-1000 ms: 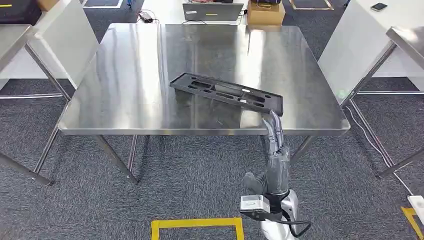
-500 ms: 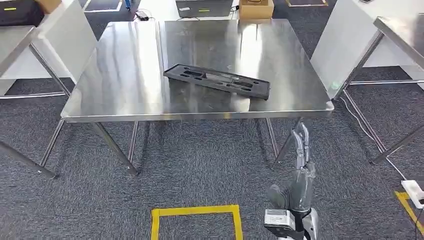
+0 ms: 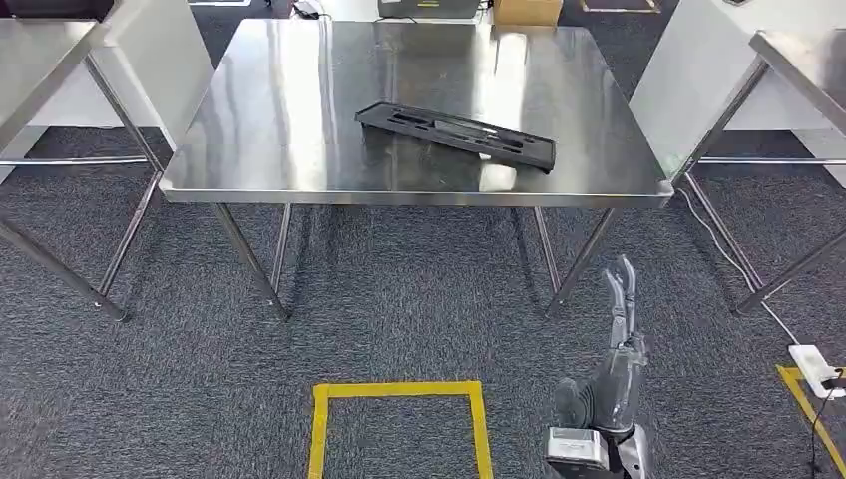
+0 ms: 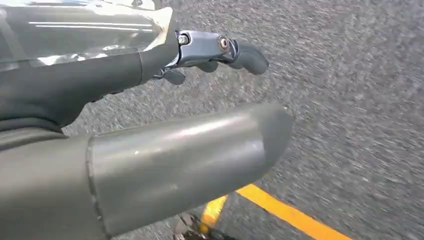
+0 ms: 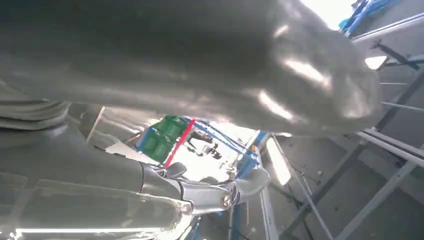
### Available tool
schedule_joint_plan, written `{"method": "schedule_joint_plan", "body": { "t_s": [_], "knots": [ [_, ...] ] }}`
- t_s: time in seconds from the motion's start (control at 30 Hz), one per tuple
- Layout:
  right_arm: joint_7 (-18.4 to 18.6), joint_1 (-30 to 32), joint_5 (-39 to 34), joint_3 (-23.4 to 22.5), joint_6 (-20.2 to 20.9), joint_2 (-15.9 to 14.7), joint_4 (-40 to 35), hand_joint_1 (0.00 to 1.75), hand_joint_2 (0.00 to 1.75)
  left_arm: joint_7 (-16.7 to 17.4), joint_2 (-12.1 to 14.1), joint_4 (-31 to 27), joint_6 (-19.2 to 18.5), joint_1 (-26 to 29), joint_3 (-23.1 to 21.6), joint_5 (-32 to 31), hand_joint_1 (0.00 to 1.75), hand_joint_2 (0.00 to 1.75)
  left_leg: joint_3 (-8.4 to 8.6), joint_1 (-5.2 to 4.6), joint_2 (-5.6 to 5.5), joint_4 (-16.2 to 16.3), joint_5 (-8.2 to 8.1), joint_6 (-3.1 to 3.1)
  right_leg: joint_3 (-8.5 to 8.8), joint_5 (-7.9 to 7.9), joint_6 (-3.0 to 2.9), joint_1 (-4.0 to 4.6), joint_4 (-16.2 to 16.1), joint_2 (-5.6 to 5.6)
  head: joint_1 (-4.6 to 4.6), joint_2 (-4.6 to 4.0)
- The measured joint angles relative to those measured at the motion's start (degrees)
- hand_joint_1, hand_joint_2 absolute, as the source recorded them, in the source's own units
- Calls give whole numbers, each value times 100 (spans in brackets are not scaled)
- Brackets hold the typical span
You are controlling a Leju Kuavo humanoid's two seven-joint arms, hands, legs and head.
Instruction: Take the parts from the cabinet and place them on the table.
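From the head view, the steel table (image 3: 299,120) stands ahead on grey carpet (image 3: 399,319), and a long black part (image 3: 455,134) lies flat on it, set at a slant toward the table's near edge and nearer its right side than its left. The right hand (image 3: 621,329) shows in this view low and to the right, over the carpet in front of the table's near right leg, well apart from the part and below the tabletop. Its fingers (image 3: 621,289) point up and forward, straight and a little apart, and it holds nothing. A yellow taped square (image 3: 397,391) marks the carpet near the robot's feet, and other steel tables are cut off at the left and right picture edges.

The left wrist view gives what the head view lacks: the left hand (image 4: 150,100), seen close over the carpet with a yellow tape line (image 4: 280,210) beneath it. Its thick grey thumb (image 4: 190,155) juts out, the dark fingers (image 4: 240,52) are partly extended, and nothing lies between them; the carpet is blurred.

The right wrist view looks upward past the right hand (image 5: 200,100). The thumb (image 5: 300,85) takes up the top of the picture, one finger (image 5: 240,187) reaches out below it, empty. Behind them are ceiling beams and lamps, a blue frame and something green and red, too bright and out of focus to identify.
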Motion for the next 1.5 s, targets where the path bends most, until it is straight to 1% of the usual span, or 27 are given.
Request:
{"method": "schedule_joint_plan", "body": {
  "t_s": [0.07, 0.17, 0.23, 0.27, 0.3, 0.4, 0.43, 0.47, 0.53, 0.57, 0.63, 0.7, 0.73, 0.77, 0.8, 0.9, 0.93, 1.0, 1.07, 1.1, 1.13, 1.2, 1.23, 1.3, 1.4, 1.43, 1.5],
  "knots": [
    [0, 15, -17, -4, -7, -24, 4, 0, 0, 0, -2, 0, 2, 1, 0, -18, 0, 0, -166, -19, 0, 12, 163, -3, 40, -29, 82, 5, 475, 9, 0, 0],
    [-2, 14, -37, -7, -11, -46, 9, 0, 0, -4, -13, 0, 4, 6, 0, -33, 0, 0, -380, -27, 5, 19, 331, -32, 506, 375, 228, 19, 93, 12, 2, 0],
    [-15, 4, -79, -9, -28, -55, 9, 0, 0, -13, -15, 0, 7, -1, -2, -42, 0, 0, -495, -30, -1, 27, 472, -70, 1239, 457, 185, 49, -858, 17, 0, 0],
    [-20, -3, -92, -9, -39, -61, 9, 0, 0, -17, -17, 0, 7, 1, -7, -46, 0, 0, -527, -66, -17, 42, 537, -113, 1660, 258, 96, 84, -1502, 18, 4, 0],
    [-26, -5, -109, -9, -55, -63, 9, 0, 0, -22, -17, 0, 7, 2, -9, -48, 0, 0, -535, -63, -5, 36, 598, -151, 1698, 167, 69, 107, -1732, 26, -9, 0],
    [-28, 4, -142, -15, -70, -90, 24, 0, 0, -31, -9, 0, 9, 16, -11, -48, 0, 0, -552, -37, -5, -66, 798, -264, 1578, 275, -71, 106, -1705, 26, -15, 0],
    [-37, -9, -171, -15, -68, -94, 33, 0, 0, -31, 11, 0, 13, 25, -11, -46, 0, 0, -604, 9, -22, -14, 663, -287, 1543, 361, -116, 18, -1702, 3, -17, 0],
    [-42, -11, -212, -15, -66, -98, 48, 0, 0, -31, 9, 0, 22, 32, -11, -41, 0, 0, -660, 11, -26, 193, 215, -322, 1461, 445, -190, 36, -1703, -11, -24, 0],
    [-55, -34, -251, -15, -52, -111, 88, 0, 0, -31, 4, 0, 37, 31, -11, -37, 0, 0, -788, 15, -27, 992, -562, -385, 1295, 593, -228, 51, -1699, -32, -28, 0],
    [-59, -65, -288, -15, -50, -116, 124, 0, 0, -31, 11, 2, 44, 31, -11, -39, 0, 0, -840, 16, -27, 1402, -738, -413, 1201, 662, -224, 55, -1692, -39, -35, 0],
    [-59, -156, -330, -15, -50, -122, 205, 0, 0, -31, 17, 2, 57, 30, -11, -39, 0, 0, -759, 25, -27, 1800, -506, -429, 1024, 801, -195, 56, -1642, -44, -35, 0],
    [-59, -206, -337, -17, -50, -127, 249, 0, 0, -15, 20, 0, 81, 29, -11, -46, 0, 0, -262, 59, -25, 1324, -89, -429, 801, 890, -140, 48, -1536, -45, -35, 0],
    [-59, -215, -343, -17, -52, -129, 267, 0, 0, -13, 17, 0, 81, 22, -11, -48, 0, 0, 154, 72, -26, 787, -103, -424, 718, 913, -105, 45, -1473, -46, -37, 0],
    [-59, -220, -343, -17, -55, -129, 277, 0, 0, -13, 17, 0, 81, 7, -11, -48, 0, 0, 492, 57, -36, 270, -363, -415, 649, 932, -74, 69, -1420, -51, -37, 0],
    [-59, -236, -343, -20, -57, -131, 286, 0, 0, -13, 15, 0, 85, 3, -11, -48, 0, 0, 611, 36, -55, 16, -461, -361, 617, 962, -29, 79, -1389, -60, -17, 0],
    [-59, -252, -348, -17, -59, -133, 310, 0, 0, -13, 11, 2, 87, 9, -15, -55, 0, 0, 514, -16, -48, -30, -432, -224, 534, 1106, 101, 74, -1397, -77, -22, 0],
    [-59, -254, -348, -17, -59, -138, 317, 0, 0, -11, -2, 2, 87, 17, -13, -48, 0, 0, 439, 20, 0, -91, -326, -107, 474, 1048, 127, 76, -1315, -63, -22, 0],
    [-57, -255, -358, -22, -59, -146, 339, 0, 0, -11, -9, 2, 87, 12, -13, -50, 0, 0, 276, -6, 14, -96, -210, -16, 268, 494, 26, 68, -849, -8, 13, 0],
    [-57, -254, -363, -22, -59, -155, 361, 0, 0, -11, -7, 2, 90, 12, -13, -50, 0, 0, 92, -25, 18, -90, -64, -10, 70, -20, -15, 64, -1, 3, 9, 0],
    [-57, -254, -369, -22, -59, -162, 376, 0, 0, -9, -7, 2, 87, 13, -13, -50, 0, 0, -8, -33, 22, -84, 14, -17, 41, -82, 27, 64, 318, 4, 13, 0],
    [-57, -255, -369, -22, -59, -166, 389, 0, 0, -9, -9, 2, 87, 14, -13, -50, 0, 0, -90, -33, 29, -80, 88, -24, 110, 28, 99, 64, 416, 5, 11, 0],
    [-57, -254, -372, -22, -59, -168, 404, 0, 0, -9, -24, 2, 87, 15, -13, -57, 0, 0, -263, -35, 30, -72, 231, -52, 565, 432, 239, 64, -60, 6, 11, 0],
    [-57, -254, -372, -22, -59, -168, 404, 0, 0, -9, -28, 2, 87, 14, -13, -59, 0, 0, -327, -34, 28, -70, 299, -74, 950, 531, 241, 64, -594, 6, 13, 0],
    [-55, -256, -369, -22, -59, -166, 404, 0, 0, -7, -28, 2, 94, 14, -13, -68, 0, 0, -389, -67, 19, -49, 410, -137, 1674, 299, 122, 117, -1723, 11, 13, 0],
    [-37, -191, -380, -30, -50, -173, 404, 0, 0, -4, -26, 2, 98, 17, -13, -87, 0, 0, -401, -50, 25, -116, 595, -214, 1526, 327, 26, 136, -1722, 28, 2, 0],
    [-39, -172, -402, -42, -33, -173, 407, 0, 0, -4, -9, 2, 101, 30, -13, -90, 0, 0, -453, -40, 13, -110, 596, -253, 1487, 402, -68, 38, -1748, 13, 7, 0],
    [-55, -170, -413, -48, 15, -166, 407, 0, 0, -4, -9, 2, 96, 38, -13, -92, 0, 0, -561, -3, -4, 279, -24, -309, 1373, 517, -199, 41, -1731, -6, -9, 0]
  ]
}}
